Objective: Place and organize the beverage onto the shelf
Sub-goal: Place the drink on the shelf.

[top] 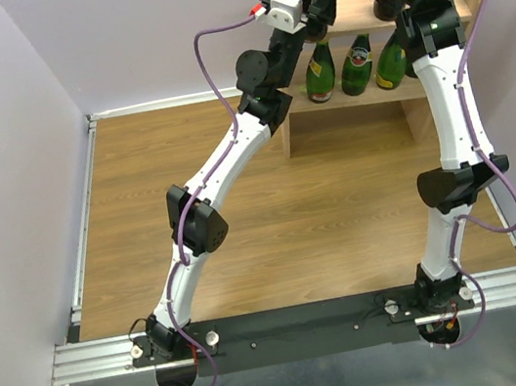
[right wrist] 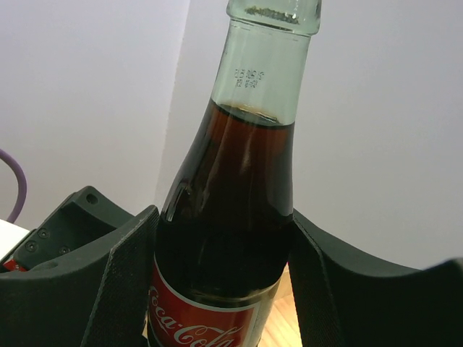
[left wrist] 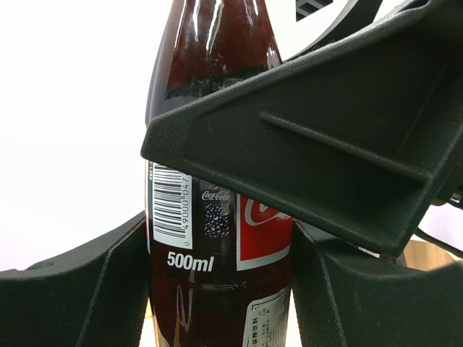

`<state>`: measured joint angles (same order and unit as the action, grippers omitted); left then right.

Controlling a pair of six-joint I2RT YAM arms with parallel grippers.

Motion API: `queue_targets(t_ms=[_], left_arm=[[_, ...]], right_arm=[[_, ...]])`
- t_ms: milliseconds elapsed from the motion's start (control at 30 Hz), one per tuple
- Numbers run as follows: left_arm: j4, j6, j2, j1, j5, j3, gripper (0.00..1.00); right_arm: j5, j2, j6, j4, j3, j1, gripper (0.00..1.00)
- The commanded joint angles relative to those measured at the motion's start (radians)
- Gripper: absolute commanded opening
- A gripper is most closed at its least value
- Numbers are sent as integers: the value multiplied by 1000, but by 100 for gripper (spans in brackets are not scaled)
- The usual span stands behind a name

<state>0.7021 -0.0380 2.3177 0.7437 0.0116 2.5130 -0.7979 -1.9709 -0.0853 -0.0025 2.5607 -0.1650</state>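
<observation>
My left gripper [left wrist: 221, 289] is shut on a dark cola bottle [left wrist: 217, 217] with a red and white label, and both pads press its sides. The right gripper [right wrist: 223, 282] is shut on the same cola bottle [right wrist: 231, 188], just above its red label; the cap is cut off by the frame's top. From above, both arms reach over the top board of the light wood shelf [top: 299, 132], and their wrists hide most of what stands there. Three green bottles [top: 355, 63] stand in a row on the lower tier.
Part of the right arm's black housing [left wrist: 325, 137] crosses close in front of the left wrist camera. The shelf stands at the far right against the lilac back wall [top: 162, 31]. A metal rail [top: 81, 232] borders the wooden tabletop's left side.
</observation>
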Motion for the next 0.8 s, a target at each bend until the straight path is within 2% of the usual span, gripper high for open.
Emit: queue_targets(t_ms=[0,300,633,767], left_arm=[[82,15,-29,20,-4,21,72],[82,6,-43,26,-4,3,78],[82,1,-46,31,-1,-6,78],[80,-6,-63,33,-4,-23,78]], right_arm=[[212,-65,173,-7,0,45,16],[215,-60,167,-7,-5,47,15],[218,-52,162,-7,-31,47,15],[252,-52,153,-7,-37,47,18]])
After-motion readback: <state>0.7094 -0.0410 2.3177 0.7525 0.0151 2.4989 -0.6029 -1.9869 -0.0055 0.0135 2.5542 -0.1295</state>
